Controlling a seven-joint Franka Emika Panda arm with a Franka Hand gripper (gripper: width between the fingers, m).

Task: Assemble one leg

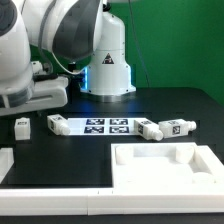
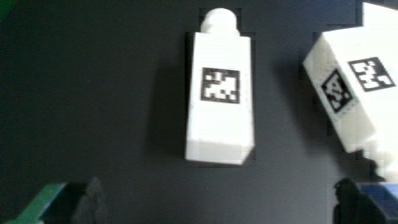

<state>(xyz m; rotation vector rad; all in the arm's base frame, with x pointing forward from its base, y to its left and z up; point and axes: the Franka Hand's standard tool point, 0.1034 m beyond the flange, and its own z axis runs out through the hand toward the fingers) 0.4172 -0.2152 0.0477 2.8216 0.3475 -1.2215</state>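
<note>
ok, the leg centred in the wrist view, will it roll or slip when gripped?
Probably won't roll: the leg lies on a flat face, sides look squared. Likely stiff and light, it looks like moulded plastic. Its smooth sides might slip in the open gripper; the second leg beside it could get nudged.

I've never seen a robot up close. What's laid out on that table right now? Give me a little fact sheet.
table: black
legs: four small white tagged posts, roughly in one row
marker board: flat strip of tags in the middle of that row
panel: large, white, tray-like, toward the exterior view's right
gripper: open, holding nothing
wrist view: two legs lying near the fingertips
</note>
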